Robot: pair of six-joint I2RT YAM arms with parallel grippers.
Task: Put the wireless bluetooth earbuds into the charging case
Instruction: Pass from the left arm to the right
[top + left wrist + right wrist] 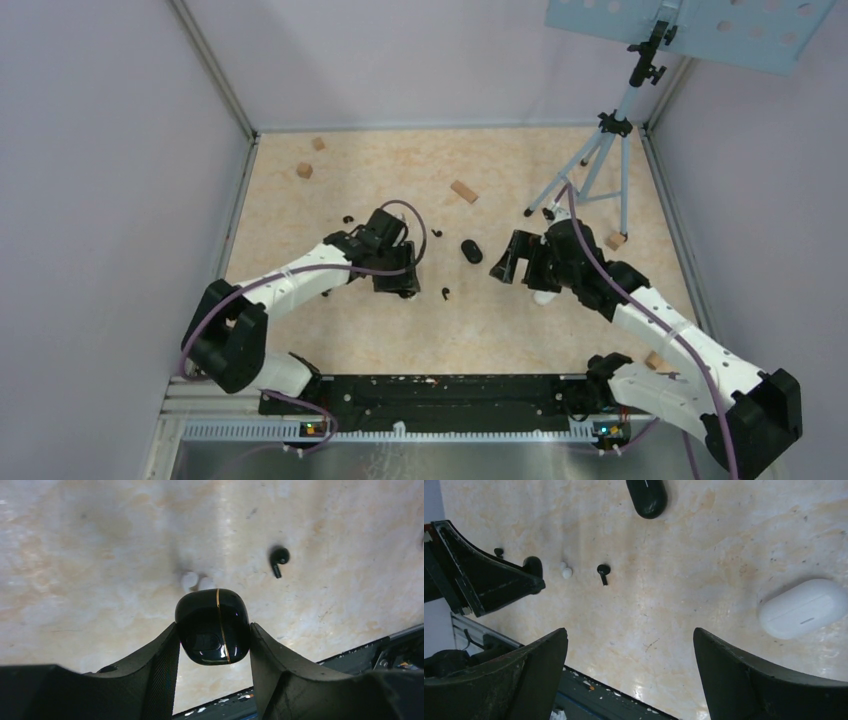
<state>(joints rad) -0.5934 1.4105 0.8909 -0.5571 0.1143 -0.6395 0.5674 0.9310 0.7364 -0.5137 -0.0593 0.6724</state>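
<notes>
A black case — gold-striped — and white case.

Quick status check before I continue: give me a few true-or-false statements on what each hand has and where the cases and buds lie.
1. The left hand grips a black case with a gold line. True.
2. That case stands open. False: it looks shut.
3. The right hand holds the white case. False: its jaws are open and empty; the white case lies on the table beside it.
4. A black earbud lies loose on the table. True.
5. A second black case lies on the table. True.
</notes>
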